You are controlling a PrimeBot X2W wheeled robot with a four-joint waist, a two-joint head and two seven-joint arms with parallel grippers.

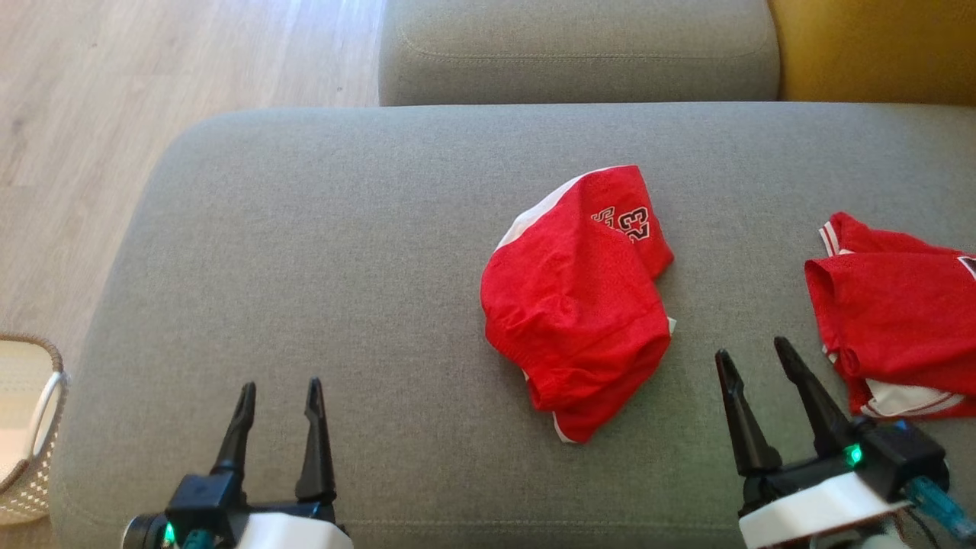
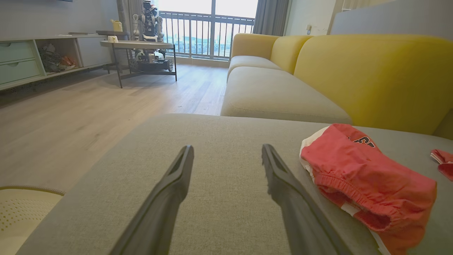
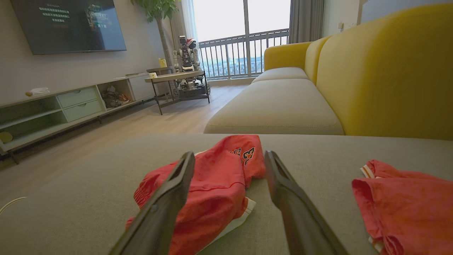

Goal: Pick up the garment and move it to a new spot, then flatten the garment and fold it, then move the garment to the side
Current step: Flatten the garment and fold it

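Shorts [image 1: 579, 297]: crumpled mid-sofa [image 1: 305, 229], long axis running away from me, just ahead-left of my right gripper [image 1: 751, 348], the nearer one, well right of my left gripper [image 1: 280, 383]; both grippers spread apart, empty.

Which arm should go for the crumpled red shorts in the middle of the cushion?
Right. The right gripper sits nearer the crumpled shorts, jaws open, and its wrist view looks straight at them. The left gripper, also open, has a wider stretch of bare cushion to cross.
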